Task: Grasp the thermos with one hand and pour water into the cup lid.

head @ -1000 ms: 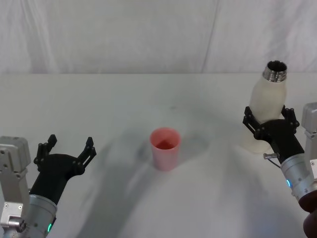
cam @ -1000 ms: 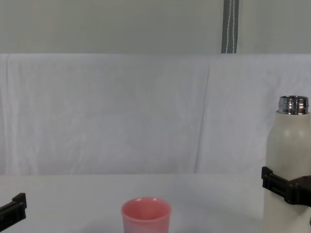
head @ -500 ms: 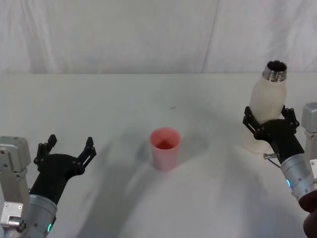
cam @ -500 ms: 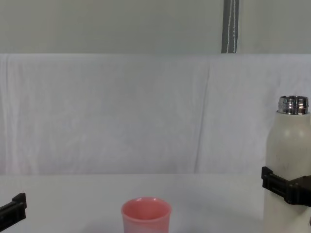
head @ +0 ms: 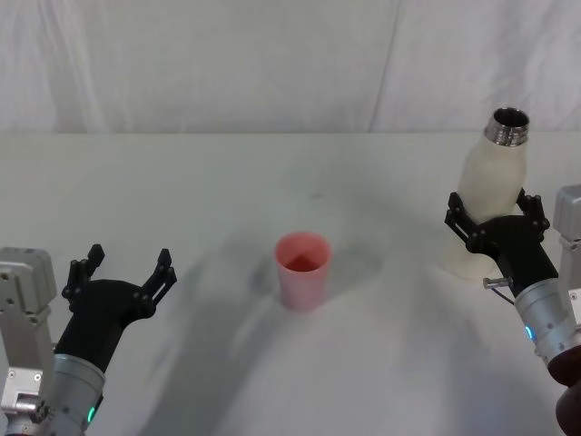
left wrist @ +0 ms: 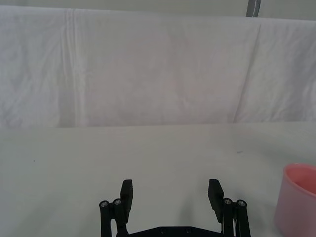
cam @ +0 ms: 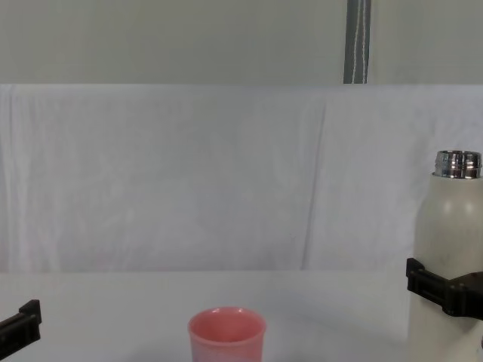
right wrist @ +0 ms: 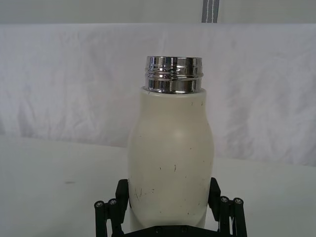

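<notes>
Currently, from my remote seat, I log: right gripper (head: 495, 222), jaws open on either side of the thermos (head: 486, 195) at its lower body; thermos upright on the white table (head: 272, 182), open steel neck above the fingers (right wrist: 121, 190). Pink cup (head: 302, 271): well to that gripper's left, mouth up, standing free at mid-table. Left gripper (head: 125, 272): farther left again beyond the cup, fingers (left wrist: 126, 193) spread wide, holding nothing, low over the table. White cloth backdrop (cam: 189, 173) behind all items.
</notes>
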Action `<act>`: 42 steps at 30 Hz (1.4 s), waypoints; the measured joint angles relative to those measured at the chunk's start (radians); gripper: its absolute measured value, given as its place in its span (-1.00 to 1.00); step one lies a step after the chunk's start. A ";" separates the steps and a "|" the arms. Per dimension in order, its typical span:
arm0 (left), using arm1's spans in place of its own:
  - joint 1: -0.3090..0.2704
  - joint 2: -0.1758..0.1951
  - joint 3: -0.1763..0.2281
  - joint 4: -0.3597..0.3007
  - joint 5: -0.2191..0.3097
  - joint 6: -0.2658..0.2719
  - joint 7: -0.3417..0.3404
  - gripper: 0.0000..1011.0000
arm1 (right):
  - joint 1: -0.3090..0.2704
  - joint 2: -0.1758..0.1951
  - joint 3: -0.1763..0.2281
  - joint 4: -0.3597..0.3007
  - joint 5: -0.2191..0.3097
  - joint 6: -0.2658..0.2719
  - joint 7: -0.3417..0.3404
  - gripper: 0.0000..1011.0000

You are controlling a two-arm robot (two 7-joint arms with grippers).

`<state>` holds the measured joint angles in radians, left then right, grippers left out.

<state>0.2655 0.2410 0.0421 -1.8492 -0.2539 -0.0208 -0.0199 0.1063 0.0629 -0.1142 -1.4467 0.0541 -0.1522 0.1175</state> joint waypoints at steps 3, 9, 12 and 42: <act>0.000 0.000 0.000 0.000 0.000 0.000 0.000 0.98 | 0.000 0.000 0.000 0.000 0.000 0.000 0.000 0.98; 0.000 0.000 0.000 0.000 0.000 0.000 0.000 0.98 | 0.000 0.000 0.000 0.000 0.000 0.000 0.000 0.98; 0.000 0.000 0.000 0.000 0.000 0.000 0.000 0.98 | -0.001 0.000 0.000 -0.002 0.000 0.001 0.000 0.98; 0.000 0.000 0.000 0.000 0.000 0.000 0.000 0.98 | -0.075 0.011 0.009 -0.100 -0.005 0.025 -0.012 0.98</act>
<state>0.2655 0.2409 0.0421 -1.8492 -0.2538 -0.0208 -0.0199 0.0313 0.0741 -0.1052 -1.5466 0.0486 -0.1275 0.1058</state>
